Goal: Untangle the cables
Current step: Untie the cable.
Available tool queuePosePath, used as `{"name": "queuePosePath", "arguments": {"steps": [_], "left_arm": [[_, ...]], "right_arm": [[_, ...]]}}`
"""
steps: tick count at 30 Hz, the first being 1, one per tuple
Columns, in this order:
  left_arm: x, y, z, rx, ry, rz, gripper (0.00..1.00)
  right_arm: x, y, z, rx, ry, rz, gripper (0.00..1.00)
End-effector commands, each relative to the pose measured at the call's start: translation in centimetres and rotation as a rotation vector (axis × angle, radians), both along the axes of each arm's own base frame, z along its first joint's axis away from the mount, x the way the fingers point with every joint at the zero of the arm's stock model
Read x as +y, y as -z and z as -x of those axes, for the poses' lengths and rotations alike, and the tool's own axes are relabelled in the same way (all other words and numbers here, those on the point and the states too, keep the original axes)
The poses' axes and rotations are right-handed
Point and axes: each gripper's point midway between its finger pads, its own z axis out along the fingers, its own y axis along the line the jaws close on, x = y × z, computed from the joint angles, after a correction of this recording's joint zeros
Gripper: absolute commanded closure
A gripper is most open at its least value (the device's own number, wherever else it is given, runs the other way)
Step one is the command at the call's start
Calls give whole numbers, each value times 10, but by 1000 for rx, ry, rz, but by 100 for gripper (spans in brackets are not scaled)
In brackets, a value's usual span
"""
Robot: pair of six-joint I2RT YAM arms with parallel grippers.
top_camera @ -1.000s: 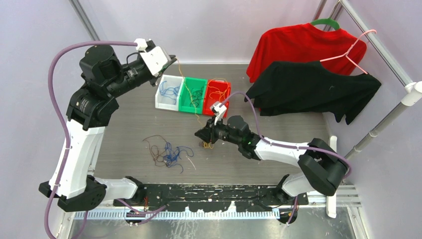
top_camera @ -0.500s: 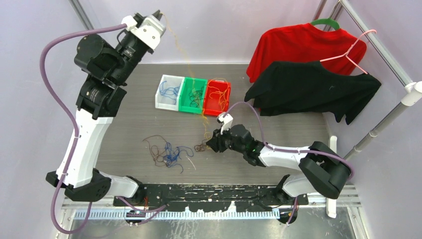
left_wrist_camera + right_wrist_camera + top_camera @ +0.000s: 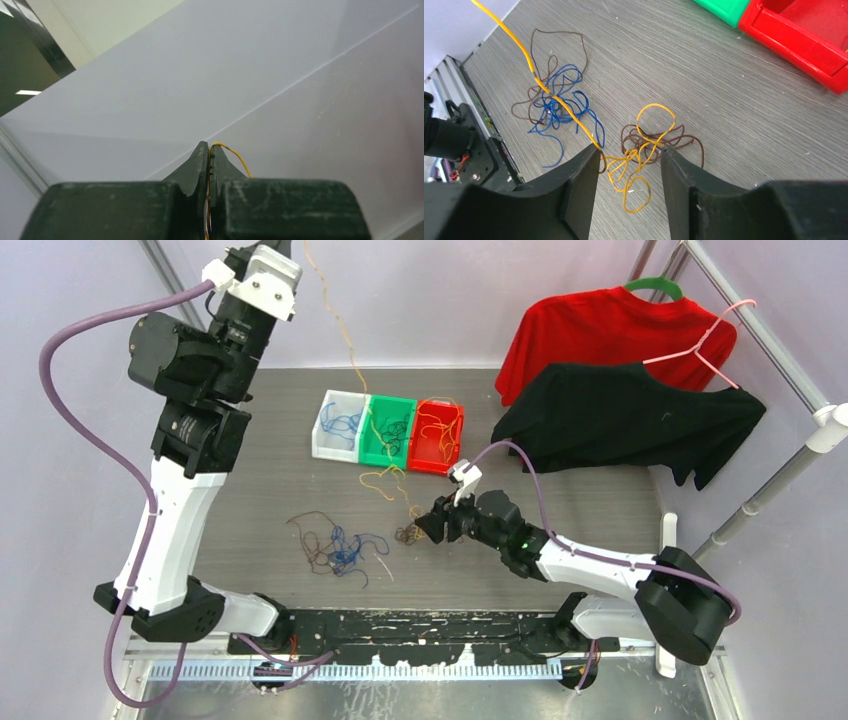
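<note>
My left gripper (image 3: 208, 150) is raised high near the back wall, shut on an orange cable (image 3: 235, 156). That orange cable (image 3: 343, 345) hangs down from it, crosses the bins and reaches the table. Its lower end joins a small orange and brown clump (image 3: 644, 145) on the table, and the strand (image 3: 559, 102) runs up to the left. My right gripper (image 3: 630, 150) stands open low over this clump (image 3: 408, 533), one finger on each side, gripping nothing. A looser tangle of blue and brown cables (image 3: 338, 545) lies to the left of it.
Three bins stand in a row at the back: white (image 3: 322, 446), green (image 3: 372, 454) and red (image 3: 447, 466), each holding some wires. A red shirt (image 3: 600, 335) and a black shirt (image 3: 630, 420) hang on a rack (image 3: 790, 470) at the right.
My left arm has risen, drawing the orange cable up with it. My right gripper has sunk toward the table and opened, letting go of the small clump.
</note>
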Motion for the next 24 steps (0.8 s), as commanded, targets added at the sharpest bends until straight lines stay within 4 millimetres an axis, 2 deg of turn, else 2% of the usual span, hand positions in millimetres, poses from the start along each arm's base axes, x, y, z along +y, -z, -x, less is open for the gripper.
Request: {"name": "queuePosePath", "arguments": {"steps": [1, 7, 9, 13, 15, 17, 20, 21, 24], "left_arm": [[30, -57, 34, -197, -51, 131, 100], [35, -75, 46, -251, -65, 122, 100], [40, -88, 53, -298, -88, 122, 100], [50, -118, 75, -406, -116, 117, 100], [45, -117, 76, -389, -93, 87, 100], [33, -102, 70, -332, -44, 39, 100], [9, -61, 55, -208, 44, -48, 100], [2, -45, 50, -160, 69, -69, 100], [-15, 3, 33, -31, 121, -120, 100]], "right_arm": [[-5, 3, -1, -5, 18, 10, 52], [-9, 19, 0, 44, 40, 32, 93], [-13, 28, -1, 69, 66, 57, 99], [-24, 41, -3, 104, 129, 80, 98], [-21, 37, -1, 106, 118, 56, 84], [-16, 21, 1, 91, 94, 14, 64], [-5, -19, 6, 38, 32, -77, 39], [-3, -34, 9, 15, 6, -107, 33], [-1, -76, 16, -43, -40, -175, 26]]}}
